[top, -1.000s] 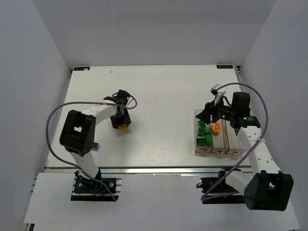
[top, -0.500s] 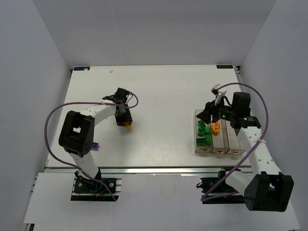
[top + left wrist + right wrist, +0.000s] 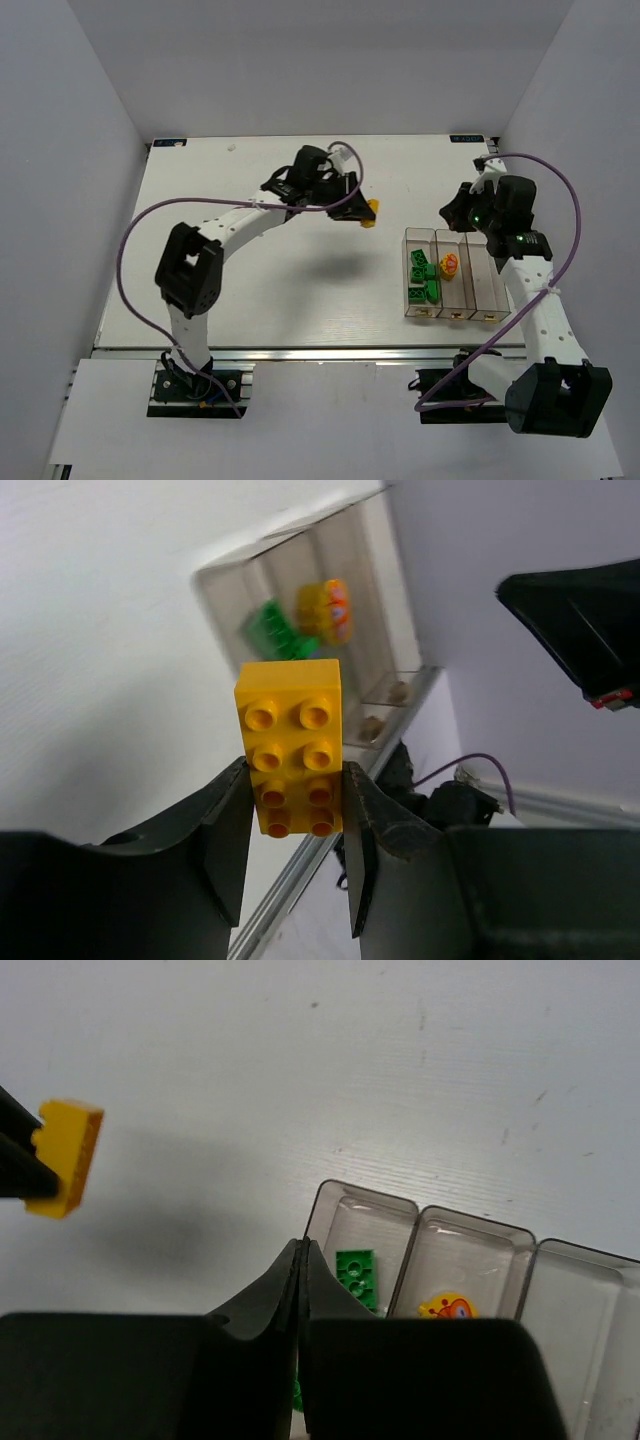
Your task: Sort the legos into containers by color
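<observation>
White worktop [image 3: 300, 290] is carrying the containers [image 3: 487, 295], sitting right of the left end effector [image 3: 362, 209], which is clamping a yellow brick [image 3: 371, 209] aloft. Left wrist: fingers [image 3: 225, 820] are pinching the brick's sides. Right wrist: the right end effector [image 3: 303, 1260] is pressing its fingers together, empty, with a green brick [image 3: 356, 1276] binned just beyond.

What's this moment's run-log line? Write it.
left tool: shut on yellow brick, held above table | right tool: shut, empty, near bins | green bricks: left bin | orange piece: middle bin

No readable text or numbers, blue tags [image 3: 168, 142] at table [image 3: 250, 300] corners too small to read
</observation>
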### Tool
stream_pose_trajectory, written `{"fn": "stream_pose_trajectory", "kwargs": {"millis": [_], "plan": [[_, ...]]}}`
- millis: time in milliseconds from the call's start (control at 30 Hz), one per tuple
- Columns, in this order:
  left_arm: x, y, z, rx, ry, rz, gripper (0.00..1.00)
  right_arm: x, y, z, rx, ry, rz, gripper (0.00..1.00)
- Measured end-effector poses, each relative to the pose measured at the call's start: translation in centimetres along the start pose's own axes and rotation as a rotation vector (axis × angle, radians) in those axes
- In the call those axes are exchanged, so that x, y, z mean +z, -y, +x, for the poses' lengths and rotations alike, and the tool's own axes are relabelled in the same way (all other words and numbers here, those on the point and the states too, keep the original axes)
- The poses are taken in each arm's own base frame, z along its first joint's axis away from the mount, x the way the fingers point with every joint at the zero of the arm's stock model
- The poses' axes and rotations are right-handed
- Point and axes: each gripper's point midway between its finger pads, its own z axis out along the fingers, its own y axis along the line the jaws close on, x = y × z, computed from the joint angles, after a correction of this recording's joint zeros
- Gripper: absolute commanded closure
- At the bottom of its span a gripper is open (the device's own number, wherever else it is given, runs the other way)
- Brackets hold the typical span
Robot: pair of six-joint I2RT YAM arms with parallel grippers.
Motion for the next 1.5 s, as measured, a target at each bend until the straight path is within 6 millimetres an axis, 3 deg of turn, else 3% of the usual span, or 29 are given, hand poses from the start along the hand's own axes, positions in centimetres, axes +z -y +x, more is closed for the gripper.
{"fn": "stream_pose_trajectory", "kwargs": {"millis": [133, 400, 533, 700, 833, 867, 933, 967, 1100, 1267, 1367, 1500], "plan": [[4.5, 3.5, 0.0, 0.057, -0.072, 0.142, 1.00, -0.7, 1.1, -2.4, 0.039, 0.061, 0.074, 1.00], [13.2, 6.1, 2.8, 0.054, -0.204, 0.312, 1.00, -3.4, 0.7, -5.2, 0.068, 0.177, 0.099, 1.00], [16.1, 8.1, 4.5, 0.051, -0.241, 0.406, 0.96, -4.6, 0.4, -6.7, 0.065, 0.230, 0.106, 1.00], [18.1, 9.8, 7.2, 0.016, -0.287, 0.476, 0.94, -4.8, 0.7, -6.8, 0.074, 0.237, 0.115, 1.00], [19.2, 10.1, 9.0, -0.024, -0.314, 0.473, 0.81, -5.1, 0.6, -7.0, 0.075, 0.248, 0.115, 1.00], [19.5, 10.3, 9.1, -0.030, -0.311, 0.470, 0.69, -5.2, 0.5, -7.0, 0.076, 0.250, 0.115, 1.00], [19.8, 10.3, 9.1, -0.040, -0.301, 0.460, 0.60, -5.3, 0.5, -7.0, 0.084, 0.252, 0.113, 1.00], [19.8, 10.3, 9.1, -0.045, -0.297, 0.455, 0.47, -5.3, 0.5, -7.0, 0.088, 0.252, 0.112, 1.00], [20.2, 10.1, 8.8, -0.052, -0.280, 0.433, 0.28, -5.2, 0.5, -6.8, 0.097, 0.248, 0.109, 1.00], [20.5, 9.6, 8.8, -0.066, -0.270, 0.403, 0.27, -5.1, 0.5, -6.6, 0.099, 0.242, 0.108, 1.00], [20.5, 9.5, 8.8, -0.071, -0.272, 0.395, 0.30, -5.1, 0.4, -6.4, 0.100, 0.237, 0.101, 1.00], [20.4, 9.8, 8.4, -0.062, -0.260, 0.395, 0.52, -5.2, -0.5, -6.4, 0.072, 0.231, 0.049, 0.93]]}}
